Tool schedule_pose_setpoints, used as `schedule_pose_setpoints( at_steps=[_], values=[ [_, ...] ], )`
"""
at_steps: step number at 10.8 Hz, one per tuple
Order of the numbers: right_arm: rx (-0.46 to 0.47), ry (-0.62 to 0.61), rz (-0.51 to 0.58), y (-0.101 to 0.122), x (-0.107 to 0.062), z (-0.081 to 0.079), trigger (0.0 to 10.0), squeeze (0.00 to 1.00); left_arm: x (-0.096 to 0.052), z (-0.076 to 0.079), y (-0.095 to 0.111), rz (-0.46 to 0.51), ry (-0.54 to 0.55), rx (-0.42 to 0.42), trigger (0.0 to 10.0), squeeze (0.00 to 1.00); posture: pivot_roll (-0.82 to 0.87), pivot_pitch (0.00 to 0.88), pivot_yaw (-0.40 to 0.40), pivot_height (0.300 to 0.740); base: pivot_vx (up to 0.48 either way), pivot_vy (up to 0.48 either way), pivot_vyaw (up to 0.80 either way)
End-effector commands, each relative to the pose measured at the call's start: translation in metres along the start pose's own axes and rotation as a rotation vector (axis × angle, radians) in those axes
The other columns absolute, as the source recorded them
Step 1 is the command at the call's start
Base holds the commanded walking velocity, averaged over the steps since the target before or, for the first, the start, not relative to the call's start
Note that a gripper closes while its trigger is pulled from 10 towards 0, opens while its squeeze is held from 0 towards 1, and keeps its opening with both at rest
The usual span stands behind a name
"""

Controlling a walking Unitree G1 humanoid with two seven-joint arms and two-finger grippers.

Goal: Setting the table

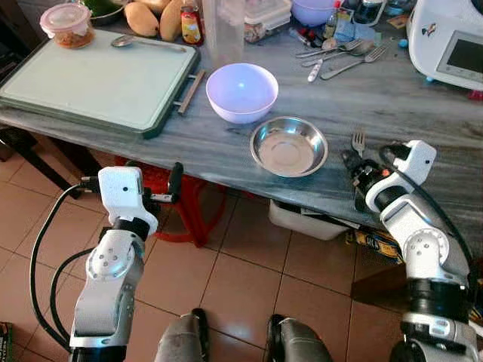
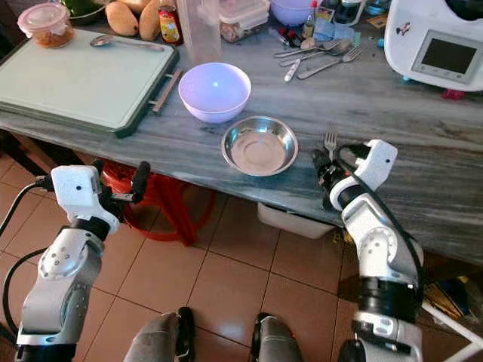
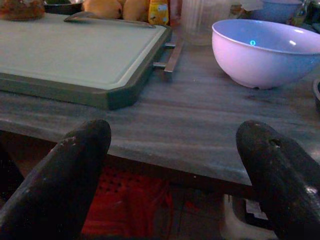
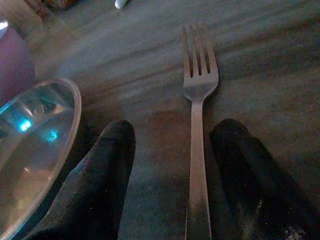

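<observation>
- I see the fork (image 4: 198, 125) lying flat on the grey marble table (image 1: 392, 98), near its front edge, just to the right of the steel bowl (image 1: 289, 145). It is plain silver metal with four tines pointing away from me, a narrow neck and a long slim handle running back toward the robot.
- My right gripper (image 4: 172, 165) sits low over that handle with its two black fingers spread, one on each side of the shaft; the right-hand finger (image 4: 250, 170) is close against it, but I cannot tell whether it touches. The fork is not pinched.
- The steel bowl is shallow, shiny and empty, and its rim lies just beside the left-hand finger in the right wrist view.
- Behind the steel bowl stands a pale lilac bowl (image 1: 241, 91), also empty, a little apart from it.
- To the left of that lies a large pale green cutting board (image 1: 90, 79) with a dark rim and a metal side handle; a spoon (image 1: 143, 42) rests at its far edge and a lidded food tub (image 1: 68, 24) sits at its far corner.
- A loose pile of cutlery (image 1: 339, 54) lies farther back, and a white kitchen appliance (image 1: 451, 41) stands at the far right.
- My left gripper (image 3: 175, 165) hangs just off the table's front edge, over the tiled floor and in front of a red stool (image 1: 185, 200), fingers wide apart and holding nothing.
</observation>
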State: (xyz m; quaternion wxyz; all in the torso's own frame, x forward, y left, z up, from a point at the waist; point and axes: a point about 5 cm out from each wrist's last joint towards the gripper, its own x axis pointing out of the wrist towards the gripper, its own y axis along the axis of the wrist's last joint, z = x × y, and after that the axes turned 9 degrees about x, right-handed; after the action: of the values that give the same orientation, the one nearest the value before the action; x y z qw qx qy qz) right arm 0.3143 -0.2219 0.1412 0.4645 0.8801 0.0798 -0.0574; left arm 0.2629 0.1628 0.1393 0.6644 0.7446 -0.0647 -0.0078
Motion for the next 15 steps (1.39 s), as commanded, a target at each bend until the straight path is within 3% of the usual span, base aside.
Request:
schedule_pose_setpoints(
  at_steps=[1, 3, 5, 6, 7, 9, 11, 15],
  values=[
    [-0.019, -0.069, -0.059, -0.018, -0.005, 0.012, 10.0, 0.49, -0.001, 0.000, -0.003, -0.008, 0.001, -0.003, 10.0, 0.00, -0.02, 0.184, 0.018, 0.740, 0.000, 0.000, 0.00],
    [-0.136, -0.076, -0.004, -0.013, -0.010, 0.012, 10.0, 0.53, 0.000, 0.001, -0.003, -0.002, 0.002, -0.012, 10.0, 0.00, -0.03, 0.182, 0.016, 0.740, 0.000, 0.000, 0.00],
    [-0.167, -0.106, 0.036, -0.010, -0.013, 0.014, 10.0, 0.52, 0.000, 0.003, -0.003, 0.002, 0.003, -0.016, 10.0, 0.00, -0.03, 0.180, 0.010, 0.740, 0.000, 0.000, 0.00],
    [-0.202, -0.108, 0.076, -0.007, -0.015, 0.012, 10.0, 0.42, 0.001, 0.003, -0.003, 0.004, 0.006, -0.017, 10.0, 0.00, -0.03, 0.180, 0.006, 0.740, 0.000, 0.000, 0.00],
    [-0.295, -0.090, 0.137, -0.004, -0.019, 0.007, 10.0, 0.00, 0.000, 0.003, -0.003, 0.006, 0.010, -0.021, 10.0, 0.00, -0.03, 0.180, 0.006, 0.740, 0.000, 0.000, 0.00],
    [-0.384, -0.072, 0.205, 0.003, -0.020, 0.000, 10.0, 0.00, 0.001, 0.004, -0.003, 0.010, 0.012, -0.023, 10.0, 0.00, -0.04, 0.180, 0.004, 0.740, 0.000, 0.000, 0.00],
    [-0.512, -0.142, 0.327, 0.021, -0.023, 0.001, 10.0, 0.00, 0.002, 0.002, -0.001, 0.016, 0.017, -0.022, 10.0, 0.00, -0.03, 0.181, 0.005, 0.740, 0.000, 0.000, 0.00],
    [-0.531, -0.306, 0.197, 0.021, -0.015, 0.035, 10.0, 0.00, -0.004, -0.002, 0.000, 0.003, 0.006, -0.007, 10.0, 0.00, -0.01, 0.208, 0.034, 0.740, 0.000, 0.000, 0.00]
  ],
)
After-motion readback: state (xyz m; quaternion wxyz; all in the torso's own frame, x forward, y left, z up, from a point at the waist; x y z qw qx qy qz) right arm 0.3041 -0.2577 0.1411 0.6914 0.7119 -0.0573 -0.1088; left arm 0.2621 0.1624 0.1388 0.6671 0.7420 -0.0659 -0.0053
